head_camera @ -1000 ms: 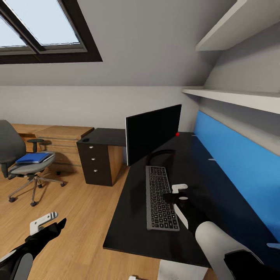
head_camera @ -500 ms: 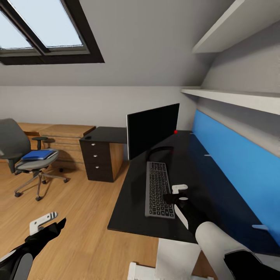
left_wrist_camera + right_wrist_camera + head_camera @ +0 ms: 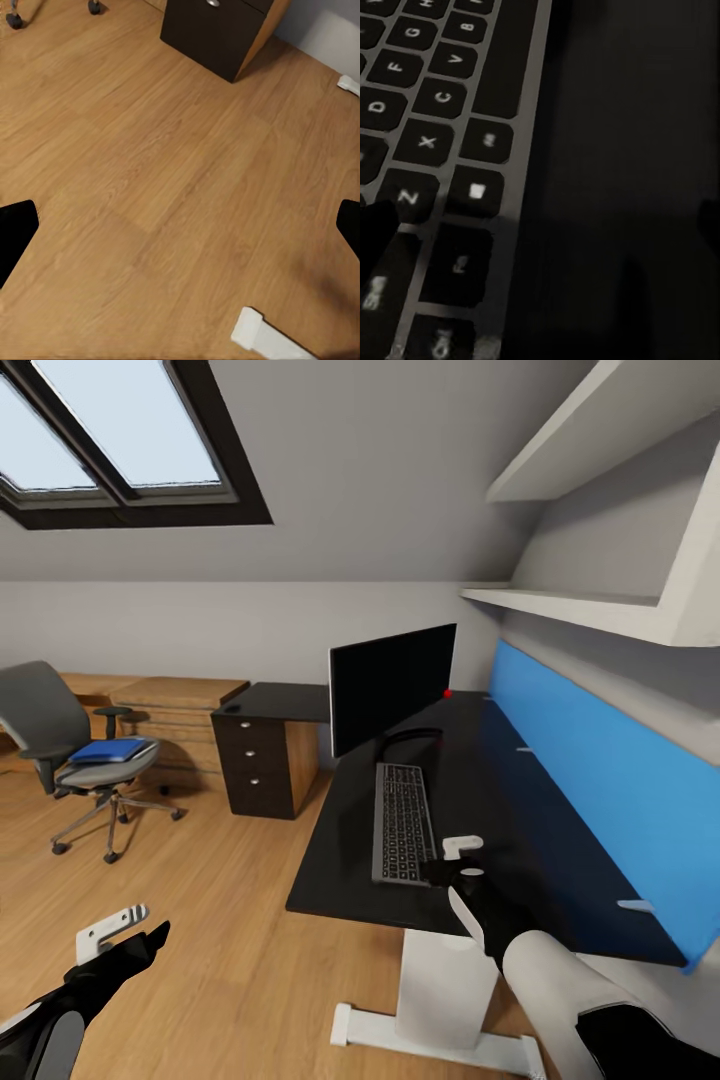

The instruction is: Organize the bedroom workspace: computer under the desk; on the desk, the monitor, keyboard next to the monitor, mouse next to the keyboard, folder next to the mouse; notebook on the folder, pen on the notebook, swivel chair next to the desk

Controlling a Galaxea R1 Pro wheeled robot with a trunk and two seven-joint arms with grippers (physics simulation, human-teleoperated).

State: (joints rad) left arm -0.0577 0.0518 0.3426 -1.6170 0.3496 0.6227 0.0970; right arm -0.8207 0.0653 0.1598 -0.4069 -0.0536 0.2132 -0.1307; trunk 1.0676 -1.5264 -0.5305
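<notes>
The black-topped desk (image 3: 520, 830) runs along the blue wall panel. The monitor (image 3: 392, 685) stands upright on it, and the silver keyboard (image 3: 403, 835) with black keys (image 3: 427, 142) lies in front of the screen. My right gripper (image 3: 455, 860) hangs open just beside the keyboard's near right end, low over the desktop (image 3: 630, 150), with nothing between its fingers. The blue folder (image 3: 108, 750) lies on the seat of the grey swivel chair (image 3: 40, 710), far left on the floor. My left gripper (image 3: 120, 930) is open and empty over the wood floor (image 3: 180, 187).
A black drawer unit (image 3: 265, 765) with silver knobs closes the desk's far left end, also seen as a dark corner (image 3: 217, 30). Low light-wood cabinets (image 3: 170, 710) stand behind the chair. A white desk leg (image 3: 440, 985) and foot (image 3: 262, 337) rest on the floor. White shelves (image 3: 590, 610) overhang the desk.
The whole view has pulled back and shifted: desk, monitor and chair look farther, and the desk's white leg has come into view. Both grippers keep their places in the picture.
</notes>
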